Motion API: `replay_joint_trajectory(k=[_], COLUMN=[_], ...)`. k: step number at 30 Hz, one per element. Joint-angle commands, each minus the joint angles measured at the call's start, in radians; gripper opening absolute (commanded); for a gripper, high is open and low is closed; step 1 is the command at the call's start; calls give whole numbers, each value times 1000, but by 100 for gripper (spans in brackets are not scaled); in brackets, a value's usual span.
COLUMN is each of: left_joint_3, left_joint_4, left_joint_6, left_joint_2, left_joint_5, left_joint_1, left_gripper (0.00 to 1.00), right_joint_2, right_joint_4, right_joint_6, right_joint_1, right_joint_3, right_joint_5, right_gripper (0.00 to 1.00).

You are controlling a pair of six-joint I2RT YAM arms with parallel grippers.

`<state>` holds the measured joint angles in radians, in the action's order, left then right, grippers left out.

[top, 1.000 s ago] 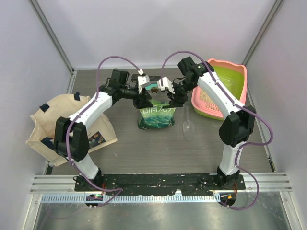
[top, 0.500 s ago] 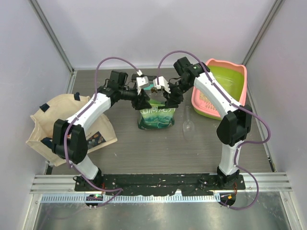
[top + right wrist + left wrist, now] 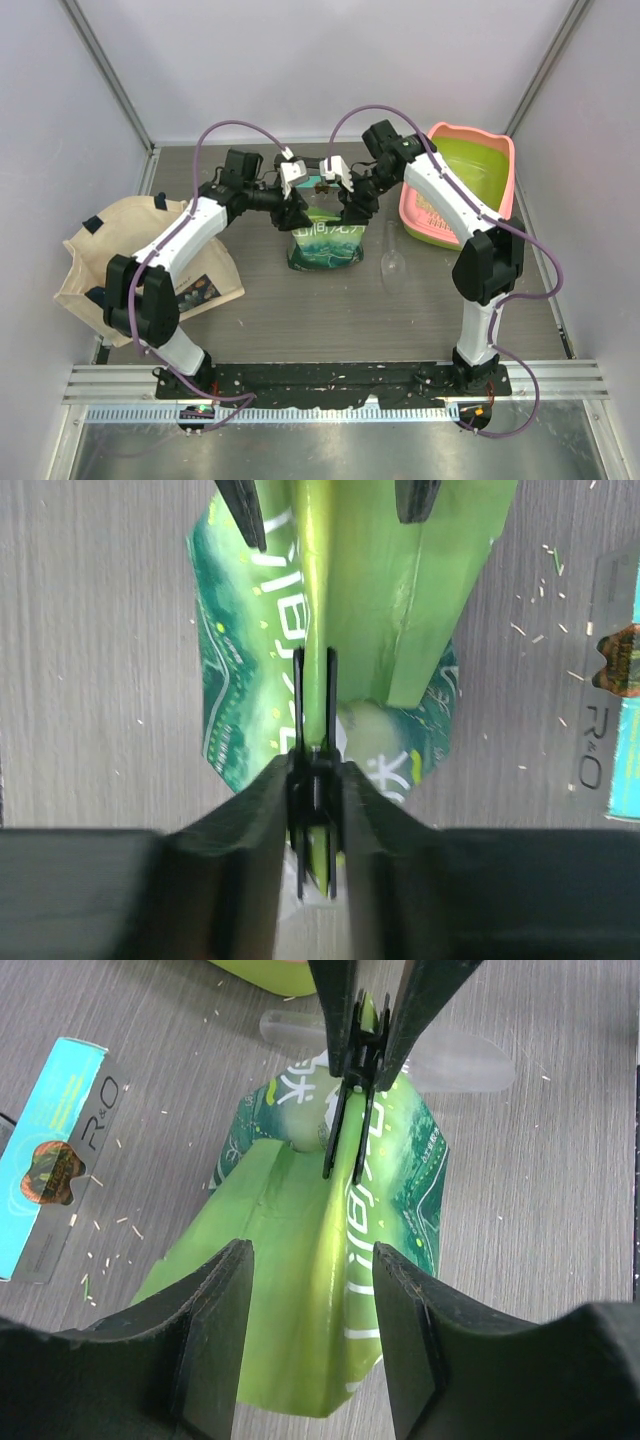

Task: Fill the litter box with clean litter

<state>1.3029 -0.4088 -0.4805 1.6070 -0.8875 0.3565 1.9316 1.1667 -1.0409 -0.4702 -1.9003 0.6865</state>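
The litter box [image 3: 470,130] is shown with a pink rim and a lime-green basin; the clean litter [image 3: 432,207] is pale beige. The bag [image 3: 325,245] is printed in dark and bright green with white characters. Also marked: beige tote [image 3: 105,255] with dark straps, turquoise carton [image 3: 50,1160], grey wood-grained tabletop [image 3: 330,310].

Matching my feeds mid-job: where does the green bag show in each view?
Top external: green bag, table centre.
Left wrist: bag, lower centre.
Right wrist: bag, upper centre.
Shared landmark: the right gripper pinching its top fold.
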Motion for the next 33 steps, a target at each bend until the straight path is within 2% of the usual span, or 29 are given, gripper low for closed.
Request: replay_joint_trajectory(k=[1,4,5,8,12,13,15,23,26,28,29,30,33], left_joint_3=[-14,-19,-21,-22,-17,-20,-21,-17,-11,-8,-7,-10,-11], left_joint_4=[18,18,19,15,13,22,42,79,82,85,90,97,116], left_joint_6=[6,13,16,19,43,49,91,160,172,175,178,183,215], left_joint_2=[-61,-68,-70,-82,-107,-113,-127,-142,-148,-150,-151,-151,-156], left_joint_5=[15,19,21,38,90,108,172,297,320,334,347,355,386], left_joint_1=[-7,-10,-11,-16,-22,-24,-25,-48,-59,-63,-67,-68,-73], left_gripper=[55,55,55,55,62,80,98,100,100,100,100,100,100], right_joint_2=[-9,-57,-68,-109,-148,-155,-183,-270,-302,-325,-332,-336,-342], right_joint_4=[-31,-94,-120,-186,-228,-239,-281,-427,-495,-577,-599,-623,-690], right_joint_6=[54,82,102,151,272,297,350,574,691,757,825,846,895], right_joint_1=[-21,-21,-21,-21,-12,-4,4,15,16,16,16,18,18], right_joint_3=[49,98,110,125,106,104,104,194,233,256,280,290,317], right_joint_5=[39,21,15,-25,-80,-88,-117,-270,-418,-577,-631,-748,-882], right_gripper=[36,46,52,60,62,63,63,64,66,68,71,72,79])
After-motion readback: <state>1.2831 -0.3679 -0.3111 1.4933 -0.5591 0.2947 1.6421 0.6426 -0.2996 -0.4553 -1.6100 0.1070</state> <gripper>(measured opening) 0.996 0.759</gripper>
